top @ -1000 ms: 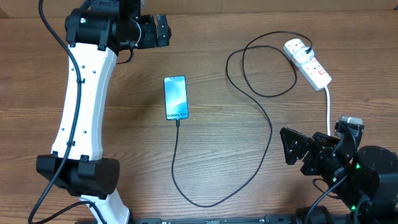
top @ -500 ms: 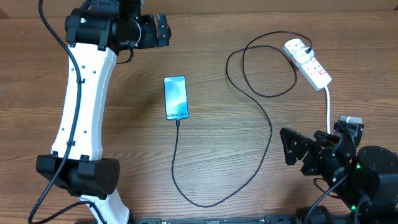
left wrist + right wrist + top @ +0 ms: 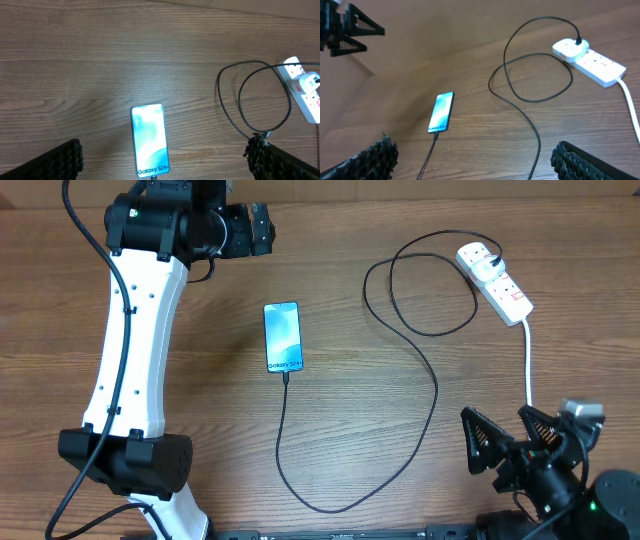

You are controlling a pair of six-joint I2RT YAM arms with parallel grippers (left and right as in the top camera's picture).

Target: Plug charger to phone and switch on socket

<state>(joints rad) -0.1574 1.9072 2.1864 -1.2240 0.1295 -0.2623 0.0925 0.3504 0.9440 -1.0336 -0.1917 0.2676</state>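
Note:
The phone (image 3: 283, 337) lies screen up in the middle of the table, its cyan screen lit. The charger (image 3: 436, 395), a thin black cable, meets the phone's near end, runs in a wide curve across the table, makes a loop and ends in a white plug seated in the socket (image 3: 497, 280), a white power strip at the far right. My left gripper (image 3: 264, 230) hangs open above the table beyond the phone, holding nothing. My right gripper (image 3: 505, 442) stands open near the front right edge, well short of the socket (image 3: 590, 59) and phone (image 3: 441, 111).
The strip's thick white cord (image 3: 528, 360) runs toward the front edge beside my right arm. The left arm's white link (image 3: 135, 340) spans the table's left side. Bare wood lies around the phone (image 3: 149, 140).
My right gripper has drawn back toward the front edge of the table. The left arm, phone, cable and socket have not moved.

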